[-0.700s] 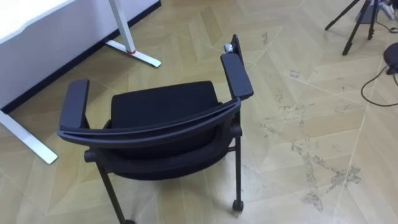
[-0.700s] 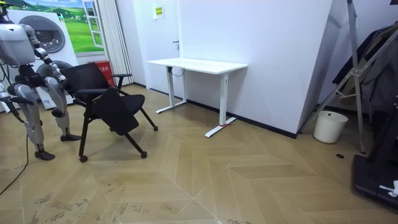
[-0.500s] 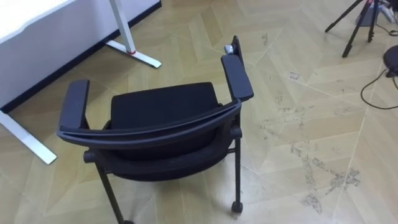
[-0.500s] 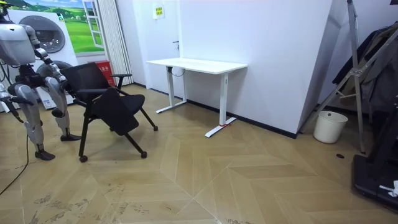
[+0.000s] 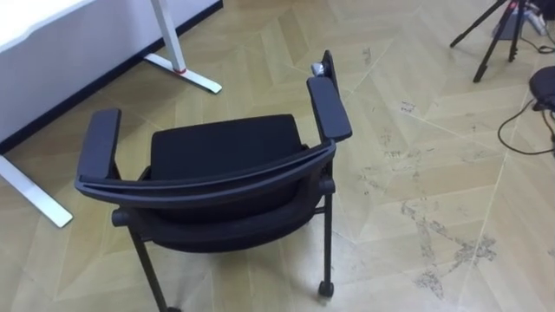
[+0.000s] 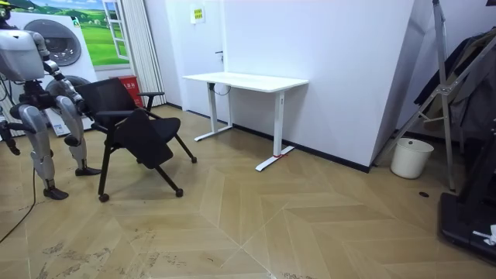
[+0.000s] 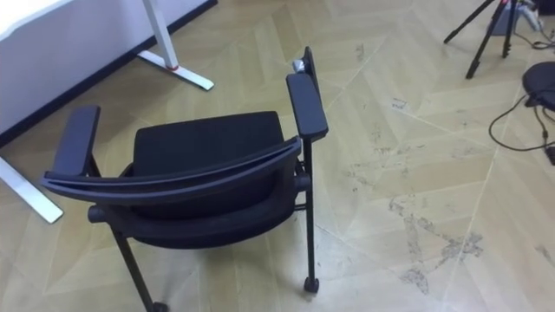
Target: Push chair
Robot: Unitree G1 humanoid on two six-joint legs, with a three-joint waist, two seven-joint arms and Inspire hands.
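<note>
Chair (image 5: 225, 147) on open floor, back to the robot, short of the bench

Floor (image 6: 310, 225): herringbone wood, scuffed to the chair's right.

Bench (image 6: 246, 80): white, against the wall. In the eye views its top is cut off at the upper left, and one foot shows beyond the chair.

Robot stands at the room view's left, just behind the chair. The chair sits between it and the bench, well apart from the bench.

Chair is black, on castors. Backrest (image 5: 208, 186) is nearest the robot, with its long axis running left-right across the eye views. The seat faces away, toward the bench. Left armrest (image 5: 100, 143) and right armrest (image 5: 329, 108) both point away from the robot. The rear left leg is cut off at the bottom edge, and the front legs are hidden under the seat.

Bucket (image 6: 411, 159): white, on the floor by the wall at the room view's right, well apart from the chair. Can't see what's in it.

Rear right castor (image 5: 325, 289) is on the floor.

Left robot hand, right robot hand: can't tell whether apart or together, too small to make out.
</note>
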